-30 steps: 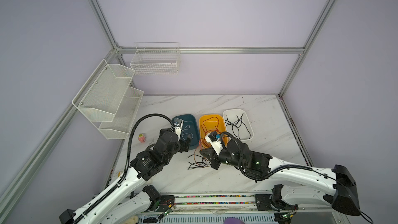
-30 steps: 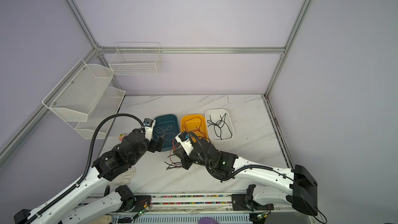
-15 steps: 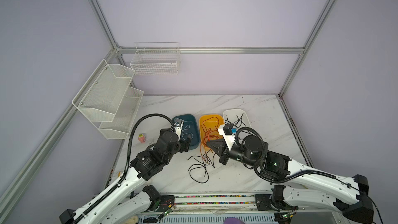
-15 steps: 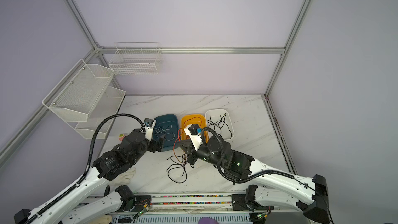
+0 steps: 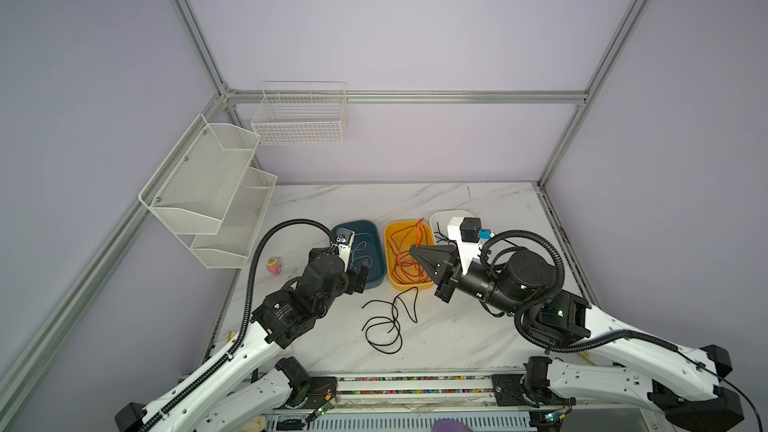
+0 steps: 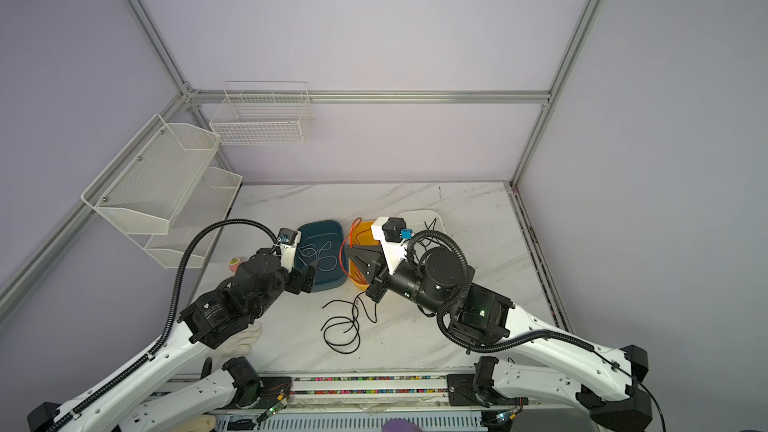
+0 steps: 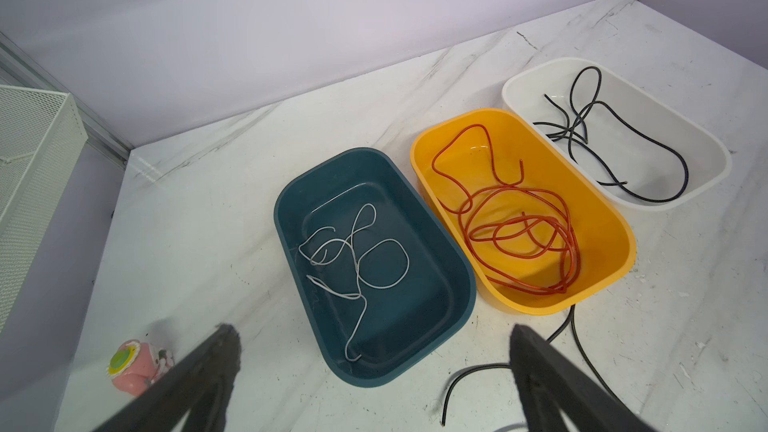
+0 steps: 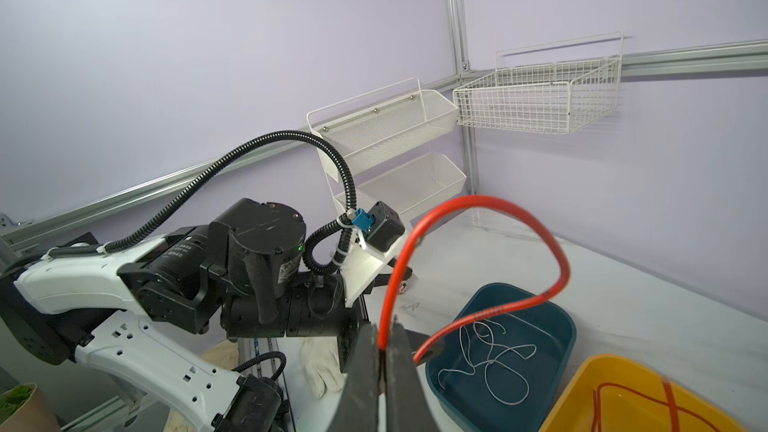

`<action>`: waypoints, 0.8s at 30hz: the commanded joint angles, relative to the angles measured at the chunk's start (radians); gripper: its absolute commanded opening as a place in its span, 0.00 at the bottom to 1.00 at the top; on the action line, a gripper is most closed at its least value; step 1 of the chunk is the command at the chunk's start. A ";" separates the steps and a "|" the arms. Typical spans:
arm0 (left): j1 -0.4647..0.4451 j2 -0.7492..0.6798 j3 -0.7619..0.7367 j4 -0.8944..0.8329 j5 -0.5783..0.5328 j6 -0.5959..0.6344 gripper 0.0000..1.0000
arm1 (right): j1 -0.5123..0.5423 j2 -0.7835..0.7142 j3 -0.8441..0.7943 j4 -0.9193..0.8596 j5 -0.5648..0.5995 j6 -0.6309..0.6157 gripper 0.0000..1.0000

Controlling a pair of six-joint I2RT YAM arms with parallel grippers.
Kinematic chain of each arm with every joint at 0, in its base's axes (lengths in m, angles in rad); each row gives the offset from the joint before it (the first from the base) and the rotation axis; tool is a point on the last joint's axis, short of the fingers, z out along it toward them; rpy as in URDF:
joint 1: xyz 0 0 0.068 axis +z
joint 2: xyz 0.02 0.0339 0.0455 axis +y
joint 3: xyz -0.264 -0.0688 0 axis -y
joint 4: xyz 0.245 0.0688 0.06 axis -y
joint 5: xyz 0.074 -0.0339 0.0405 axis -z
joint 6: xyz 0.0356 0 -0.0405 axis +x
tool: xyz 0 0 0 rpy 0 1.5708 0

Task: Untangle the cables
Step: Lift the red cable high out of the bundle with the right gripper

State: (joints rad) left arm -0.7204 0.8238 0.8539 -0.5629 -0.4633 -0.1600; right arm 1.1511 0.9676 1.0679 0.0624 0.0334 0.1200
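The cables (image 7: 515, 226) are seen sorted into trays at the centre of both top views. An orange cable (image 8: 482, 199) is pinched between the pressed-together jaws of the right tool (image 8: 384, 328) and arched up above the yellow tray (image 5: 409, 285); that arm is stretched in from the lower right, wrist raised. A black cable (image 5: 388, 317) is seen looped on the counter (image 5: 457, 334) below the trays. The left tool (image 7: 372, 338) is held spread wide, well above the counter near the teal tray (image 7: 291, 209).
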 commanded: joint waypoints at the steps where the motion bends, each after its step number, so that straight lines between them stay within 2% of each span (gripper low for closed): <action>1: 0.005 -0.006 -0.023 0.032 0.006 0.017 1.00 | 0.004 -0.001 0.021 -0.016 0.058 -0.042 0.00; 8: 0.005 -0.006 -0.023 0.031 0.008 0.017 1.00 | -0.033 0.058 0.041 -0.030 0.073 -0.032 0.00; 15: 0.006 -0.008 -0.023 0.031 0.006 0.018 1.00 | -0.216 0.118 0.055 -0.031 -0.083 0.045 0.00; 24: 0.006 -0.007 -0.024 0.032 0.004 0.017 1.00 | -0.317 0.192 0.038 -0.009 -0.180 0.045 0.00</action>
State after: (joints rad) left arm -0.7204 0.8234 0.8543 -0.5629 -0.4599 -0.1600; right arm 0.8619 1.1473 1.0977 0.0311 -0.0875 0.1562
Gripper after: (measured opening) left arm 0.999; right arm 0.062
